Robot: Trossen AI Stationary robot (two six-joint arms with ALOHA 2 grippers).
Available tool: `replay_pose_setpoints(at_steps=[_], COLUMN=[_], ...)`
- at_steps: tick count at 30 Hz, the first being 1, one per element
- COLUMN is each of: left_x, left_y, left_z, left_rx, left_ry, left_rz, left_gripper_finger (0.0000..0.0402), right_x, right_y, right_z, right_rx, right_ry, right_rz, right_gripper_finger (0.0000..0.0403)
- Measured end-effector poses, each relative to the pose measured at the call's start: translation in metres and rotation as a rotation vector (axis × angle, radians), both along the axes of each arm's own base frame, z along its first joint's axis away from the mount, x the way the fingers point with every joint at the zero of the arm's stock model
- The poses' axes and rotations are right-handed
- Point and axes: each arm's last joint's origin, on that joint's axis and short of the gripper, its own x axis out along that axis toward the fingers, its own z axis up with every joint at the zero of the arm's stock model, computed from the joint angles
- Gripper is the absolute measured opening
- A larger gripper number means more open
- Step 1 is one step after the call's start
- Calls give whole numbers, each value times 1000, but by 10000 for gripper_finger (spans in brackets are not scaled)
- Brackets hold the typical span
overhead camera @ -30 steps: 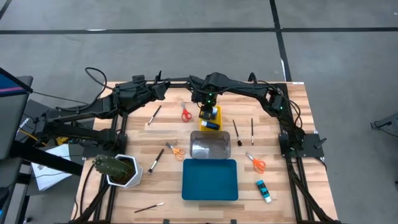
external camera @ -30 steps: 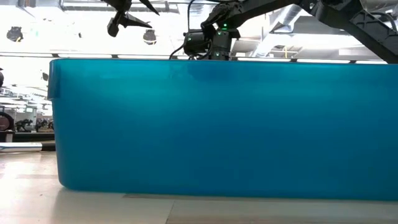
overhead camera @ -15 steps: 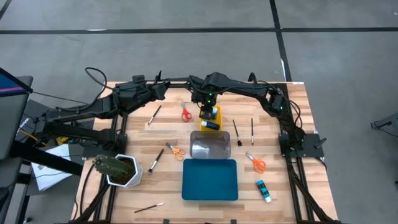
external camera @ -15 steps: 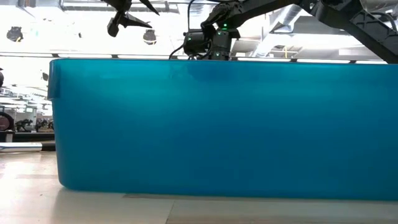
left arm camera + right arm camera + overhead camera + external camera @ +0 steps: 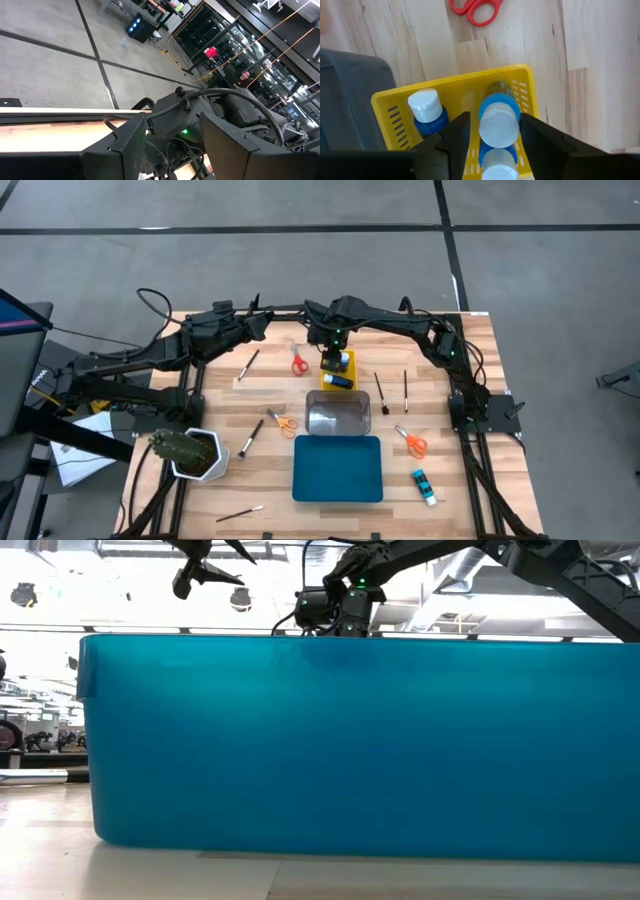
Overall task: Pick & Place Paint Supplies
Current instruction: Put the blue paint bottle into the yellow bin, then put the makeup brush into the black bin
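My right gripper points down into the yellow tray at the table's far middle. It is open, with one finger on each side of an upright blue bottle with a white cap. A second capped bottle lies beside it in the tray, and another white cap shows nearer the wrist. My left gripper hangs open and empty in the air over the table's far left. My right gripper has one finger on each side of the upright bottle, reaching in from above. A strip of yellow shows between one finger and the bottle. The other finger meets the bottle's outline; I cannot tell whether it touches.
Red scissors lie left of the yellow tray and thin brushes right of it. Nearer are a clear tray and a blue tray. Orange scissors, a blue bottle, more brushes and a cactus lie around.
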Motion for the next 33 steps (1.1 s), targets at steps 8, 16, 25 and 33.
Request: replay_pose_setpoints(at_steps=[8,16,25,33], left_x=[0,0,1,1], left_y=[0,0,-2,-2], left_z=[0,0,0,0], left_rx=[0,0,15,29], left_ry=[0,0,17,32], left_rz=[-1,-1,-32,-61], left_gripper_finger=[181,181,181,181], right_x=[-7,-11,-32,-59], right_y=[-11,-19,-7,11], right_z=[22,60,93,137], right_rx=[16,118,148,122], right_ry=[-32,-163,-174,-253], right_rz=[-70,-107,-107,-96], right_gripper_finger=[168,168,166,162])
